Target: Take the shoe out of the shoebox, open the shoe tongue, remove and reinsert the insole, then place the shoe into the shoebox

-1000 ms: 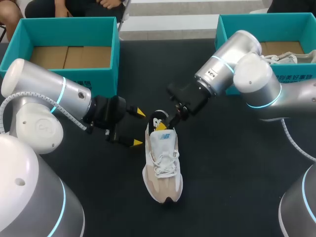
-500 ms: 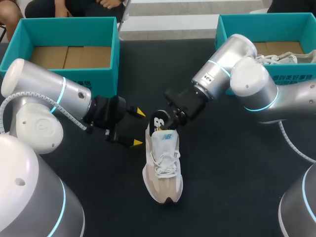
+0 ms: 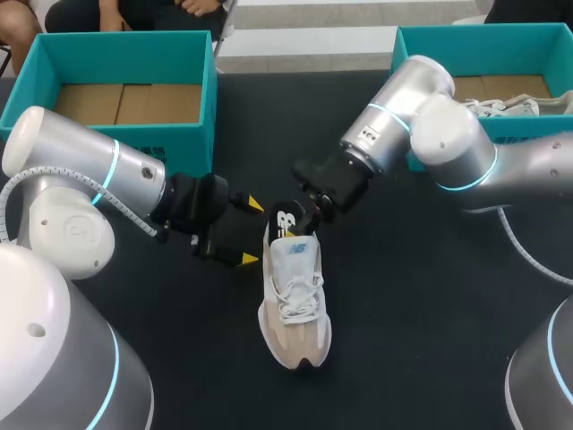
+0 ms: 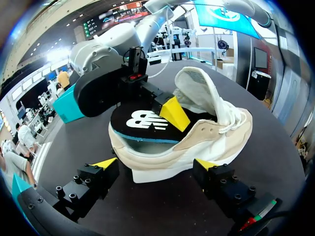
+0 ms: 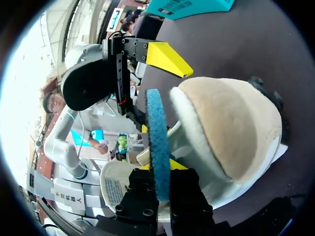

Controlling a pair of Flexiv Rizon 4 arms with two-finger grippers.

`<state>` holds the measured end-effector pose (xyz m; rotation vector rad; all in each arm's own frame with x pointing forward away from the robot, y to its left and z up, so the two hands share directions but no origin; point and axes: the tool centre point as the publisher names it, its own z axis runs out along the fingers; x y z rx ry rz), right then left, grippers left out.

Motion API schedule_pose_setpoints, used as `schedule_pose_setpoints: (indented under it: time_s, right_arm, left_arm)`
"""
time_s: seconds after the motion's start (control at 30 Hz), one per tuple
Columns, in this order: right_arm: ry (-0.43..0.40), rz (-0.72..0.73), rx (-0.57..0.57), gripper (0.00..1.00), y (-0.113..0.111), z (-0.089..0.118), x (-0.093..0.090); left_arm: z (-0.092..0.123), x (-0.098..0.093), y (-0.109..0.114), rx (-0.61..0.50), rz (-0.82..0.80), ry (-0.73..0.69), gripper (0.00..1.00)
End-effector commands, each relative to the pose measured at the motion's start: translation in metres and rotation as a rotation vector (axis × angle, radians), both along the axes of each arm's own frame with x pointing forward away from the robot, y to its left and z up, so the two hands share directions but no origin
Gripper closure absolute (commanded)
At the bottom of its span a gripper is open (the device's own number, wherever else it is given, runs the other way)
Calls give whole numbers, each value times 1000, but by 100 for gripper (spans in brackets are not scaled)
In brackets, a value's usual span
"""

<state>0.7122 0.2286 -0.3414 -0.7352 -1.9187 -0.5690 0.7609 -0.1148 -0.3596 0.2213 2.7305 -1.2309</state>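
Beige suede and white mesh make up the shoe [image 3: 295,309], which lies sole-down on the black table [image 3: 403,313] near its middle, outside both boxes. Its long axis runs from 12 to 6 o'clock in the head view, with the dark rounded toe at 6 and the padded heel collar at 12. White laces cross the top, and the tongue stands lifted. A flat insole [image 3: 286,219], smooth black on top with a white logo and rough blue foam underneath, sticks up out of the heel opening. The right gripper [image 3: 309,218] comes in from the heel's 1 o'clock, and its yellow-tipped fingers pinch the insole from both faces, the blue edge [image 5: 157,147] running between them. The left gripper [image 3: 252,232] sits at the heel's 9 o'clock, just beside the shoe, with its fingers spread wide and holding nothing. Teal cardboard boxes stand at 10 o'clock [image 3: 125,40] and 2 o'clock [image 3: 483,36].
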Motion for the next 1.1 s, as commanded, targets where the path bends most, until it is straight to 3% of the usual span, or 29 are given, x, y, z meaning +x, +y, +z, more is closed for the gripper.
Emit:
schedule_pose_setpoints:
  time_s: [0.03,0.37,0.43,0.5,0.7,1.1]
  right_arm:
    - [15,10,-3,100,6,-6,-1]
    - [55,-5,-9,99,8,-13,-16]
    - [55,-8,-11,89,7,-13,-17]
    - [49,-13,-15,86,6,-13,-18]
    - [25,-15,-29,64,4,-6,-13]
    - [-20,7,-62,61,3,3,-4]
  left_arm:
    - [0,0,-1,5,0,0,0]
    - [0,0,-1,5,0,0,0]
    - [0,0,-1,5,0,0,0]
    - [0,0,-1,5,0,0,0]
    - [0,0,-1,5,0,0,0]
    - [0,0,-1,5,0,0,0]
